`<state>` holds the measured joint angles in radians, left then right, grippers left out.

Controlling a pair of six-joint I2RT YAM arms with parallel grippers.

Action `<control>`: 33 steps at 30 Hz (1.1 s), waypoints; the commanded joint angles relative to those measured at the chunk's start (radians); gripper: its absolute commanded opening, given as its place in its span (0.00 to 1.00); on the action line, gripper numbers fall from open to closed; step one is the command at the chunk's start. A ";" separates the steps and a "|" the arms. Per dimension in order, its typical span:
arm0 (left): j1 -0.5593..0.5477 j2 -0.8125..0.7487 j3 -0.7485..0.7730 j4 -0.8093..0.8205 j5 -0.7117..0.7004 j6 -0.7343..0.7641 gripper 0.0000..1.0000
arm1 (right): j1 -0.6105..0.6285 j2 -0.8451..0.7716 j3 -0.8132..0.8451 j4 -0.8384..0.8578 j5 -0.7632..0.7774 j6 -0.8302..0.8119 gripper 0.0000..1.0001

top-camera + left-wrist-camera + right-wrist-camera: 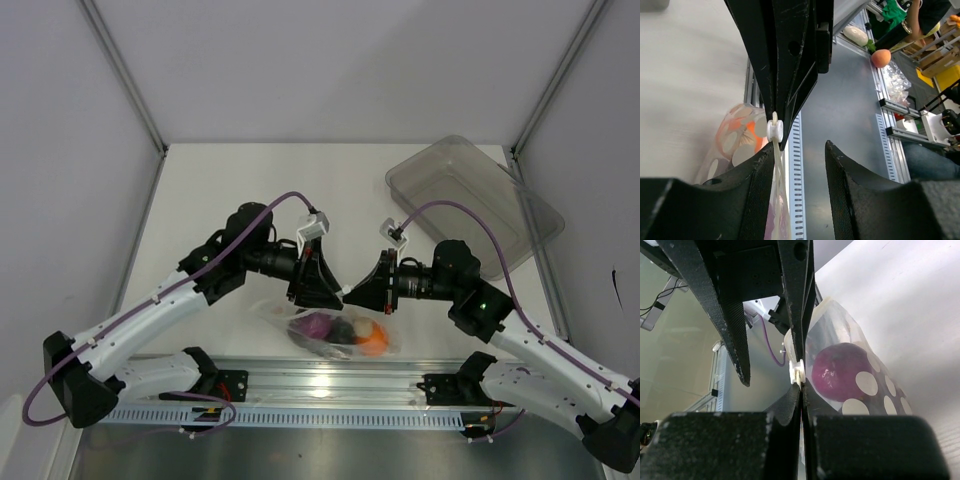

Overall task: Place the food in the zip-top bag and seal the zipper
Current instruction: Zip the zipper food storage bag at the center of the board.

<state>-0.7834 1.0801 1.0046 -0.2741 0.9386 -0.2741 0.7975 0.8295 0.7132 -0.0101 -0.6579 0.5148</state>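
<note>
The zip-top bag [335,330] lies near the table's front edge, clear with white dots. It holds the purple-red ball [318,324], a dark plum-like ball [343,330] and the orange ball [374,340]; the grapes are hidden. My right gripper [352,292] is shut on the bag's zipper strip just below its white slider [797,371], with the purple ball [840,372] beside it. My left gripper [322,285] faces it tip to tip. Its jaws [800,150] stand open, with the zipper strip [777,170] lying along the inside of its left finger, below the slider [774,130].
A rigid clear plastic bin [470,190] stands at the back right. A slotted aluminium rail [320,385] runs along the table's near edge just in front of the bag. White enclosure walls stand on both sides.
</note>
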 commanded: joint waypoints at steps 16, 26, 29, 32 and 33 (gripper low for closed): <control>0.021 0.046 0.080 0.075 -0.047 -0.066 0.51 | 0.011 -0.018 -0.003 0.001 0.012 -0.022 0.00; 0.027 0.050 0.069 0.090 -0.023 -0.073 0.51 | 0.011 -0.013 -0.004 -0.005 0.015 -0.018 0.00; 0.027 0.058 0.071 0.090 -0.012 -0.071 0.49 | 0.011 -0.010 -0.004 -0.002 0.014 -0.013 0.00; 0.027 0.063 0.069 0.092 -0.003 -0.073 0.47 | 0.011 -0.010 -0.003 -0.002 0.015 -0.013 0.00; 0.027 0.064 0.071 0.092 -0.001 -0.073 0.47 | 0.011 -0.010 -0.003 -0.002 0.015 -0.013 0.00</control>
<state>-0.7628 1.1404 1.0386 -0.2123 0.9039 -0.3405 0.8032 0.8204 0.7082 -0.0334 -0.6518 0.5144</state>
